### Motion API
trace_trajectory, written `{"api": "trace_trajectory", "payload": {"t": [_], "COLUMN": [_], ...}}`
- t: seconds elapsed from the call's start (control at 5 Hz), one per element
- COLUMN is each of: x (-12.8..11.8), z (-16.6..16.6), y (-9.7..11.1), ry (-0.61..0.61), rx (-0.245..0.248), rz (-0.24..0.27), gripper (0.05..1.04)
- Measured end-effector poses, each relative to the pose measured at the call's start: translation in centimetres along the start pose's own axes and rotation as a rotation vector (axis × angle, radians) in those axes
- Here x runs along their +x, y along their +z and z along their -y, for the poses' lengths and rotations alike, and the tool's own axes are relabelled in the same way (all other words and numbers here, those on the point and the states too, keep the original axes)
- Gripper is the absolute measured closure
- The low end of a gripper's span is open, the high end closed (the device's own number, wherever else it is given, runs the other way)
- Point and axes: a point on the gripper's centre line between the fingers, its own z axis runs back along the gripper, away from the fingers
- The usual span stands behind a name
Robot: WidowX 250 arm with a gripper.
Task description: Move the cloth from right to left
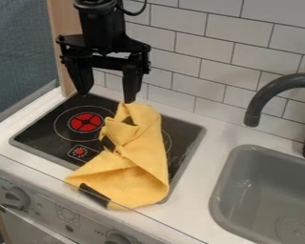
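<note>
Ok so with the gripper [107, 96] spread wide above the stovetop [44, 131], one tip maybe touching the cloth [142, 167] on its right half, we'd shift right, straddle that back fold [135, 110], pinch deep, then drag left.

The black gripper [106, 97] hangs downward, its two fingers [131, 78] spread apart with a gap between their tips; directly above them, a crossbar [108, 62] joins their upper parts; higher over the gripper, the wrist [102, 26] stands nearly upright, a thin cable [141, 10] curving out beside it.
</note>
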Motion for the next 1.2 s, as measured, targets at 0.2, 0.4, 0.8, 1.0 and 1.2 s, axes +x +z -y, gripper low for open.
{"api": "trace_trajectory", "payload": {"t": [0.2, 0.4, 0.8, 1.0, 1.2], "x": [-0.4, 0.0, 1.6, 2.3, 3.2], "z": [-0.1, -0.5, -0.1, 0.4, 0.2], "y": [-0.6, -2.7, -7.3, -9.8, -12.3], "ry": [0.01, 0.037, 0.026, 0.035, 0.043], "rx": [0.003, 0.035, 0.01, -0.017, -0.008], "rz": [-0.024, -0.056, -0.109, -0.104, -0.097], "gripper": [0.085, 0.085, 0.085, 0.085, 0.085]}}
